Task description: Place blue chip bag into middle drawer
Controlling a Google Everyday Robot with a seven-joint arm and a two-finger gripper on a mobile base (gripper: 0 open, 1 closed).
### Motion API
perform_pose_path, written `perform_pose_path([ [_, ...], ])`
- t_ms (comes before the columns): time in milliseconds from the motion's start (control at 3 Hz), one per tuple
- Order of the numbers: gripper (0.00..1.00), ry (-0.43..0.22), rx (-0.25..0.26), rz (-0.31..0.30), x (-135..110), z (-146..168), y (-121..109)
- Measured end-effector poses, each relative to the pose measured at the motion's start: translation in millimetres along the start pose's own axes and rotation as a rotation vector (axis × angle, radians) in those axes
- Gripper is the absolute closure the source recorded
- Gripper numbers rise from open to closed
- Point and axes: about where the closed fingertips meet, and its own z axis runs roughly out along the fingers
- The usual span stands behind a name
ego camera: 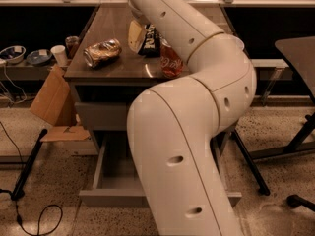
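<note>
Pincer (136,35) low over surface (110,68), hemmed in: blue chip bag (149,39) just beside, red can (171,63) and crushed can (102,52) near. Middle drawer (110,198) open; my arm (182,146) covers much of it.

Arm (197,112) half hides gripper (137,36) at blue chip bag (150,40)
</note>
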Motion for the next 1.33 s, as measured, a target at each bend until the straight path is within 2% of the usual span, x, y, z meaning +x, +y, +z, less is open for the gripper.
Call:
perform_pose_path([
  [1333, 0.0, 0.04, -0.039, -0.007, -0.7, 27.2, 8.2],
])
